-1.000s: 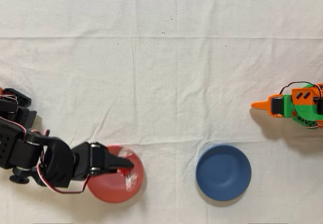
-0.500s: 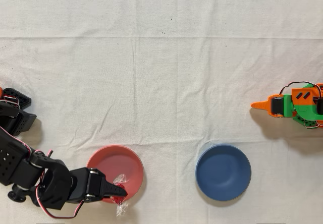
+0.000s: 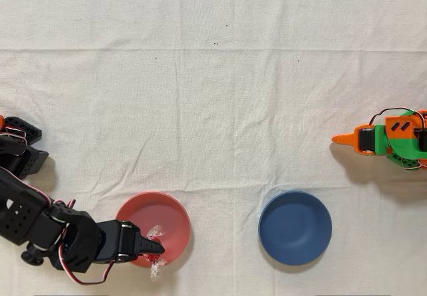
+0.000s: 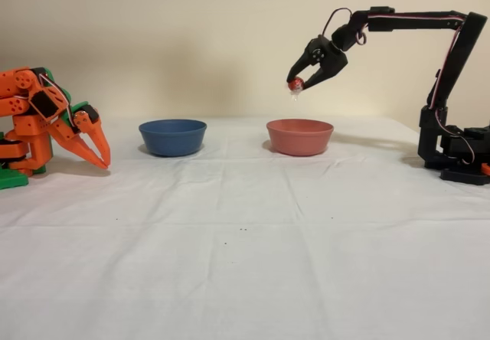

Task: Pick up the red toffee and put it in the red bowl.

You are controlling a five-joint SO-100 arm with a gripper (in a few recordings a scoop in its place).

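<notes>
The red toffee (image 4: 294, 86) hangs in the air, pinched in my black gripper (image 4: 296, 82), which is shut on it well above the red bowl (image 4: 299, 136). In the overhead view the gripper (image 3: 155, 248) sits over the near rim of the red bowl (image 3: 150, 217), and the toffee (image 3: 156, 249) shows at its tip with clear wrapper ends sticking out on both sides. The bowl's inside looks bare.
A dark blue bowl (image 3: 295, 227) stands to the right of the red one in the overhead view, and to its left as the blue bowl (image 4: 173, 136) in the fixed view. The idle orange arm (image 3: 387, 140) rests at the right edge. White cloth (image 3: 213, 109) covers the table.
My gripper has swung with the toffee from over the bowl's right part toward its near rim and drawn back to the left in the overhead view. The bowls have not moved.
</notes>
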